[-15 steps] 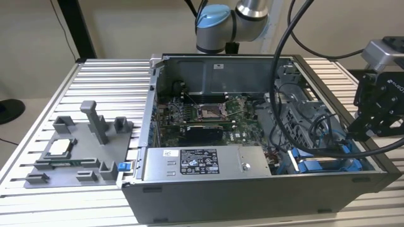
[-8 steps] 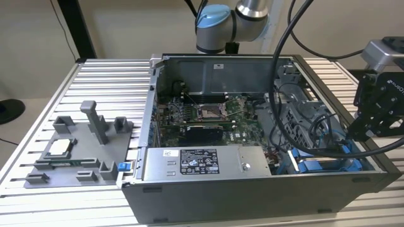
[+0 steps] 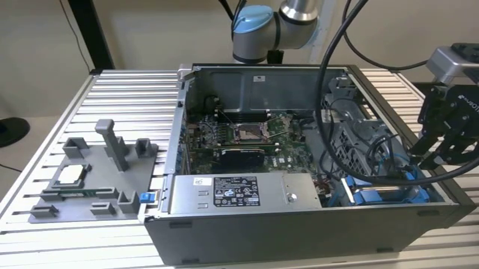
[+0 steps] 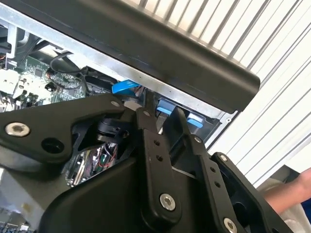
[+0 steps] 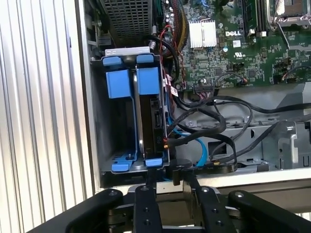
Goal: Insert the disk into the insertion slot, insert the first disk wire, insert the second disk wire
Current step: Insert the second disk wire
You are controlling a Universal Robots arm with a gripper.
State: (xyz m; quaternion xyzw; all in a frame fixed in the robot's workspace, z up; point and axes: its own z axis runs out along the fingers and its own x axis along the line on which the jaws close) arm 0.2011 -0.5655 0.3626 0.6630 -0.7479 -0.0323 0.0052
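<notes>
First wrist view, jaws slightly parted, empty, near disk [image 5: 151, 121]

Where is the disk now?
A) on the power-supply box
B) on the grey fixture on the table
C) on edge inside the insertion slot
C: in the first wrist view the disk stands on edge in the insertion slot, near the gripper.

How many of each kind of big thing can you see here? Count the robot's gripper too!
computer case: 1
grey power-supply box: 1
grey parts holder: 1
disk: 1
gripper: 1
Total: 5
</notes>
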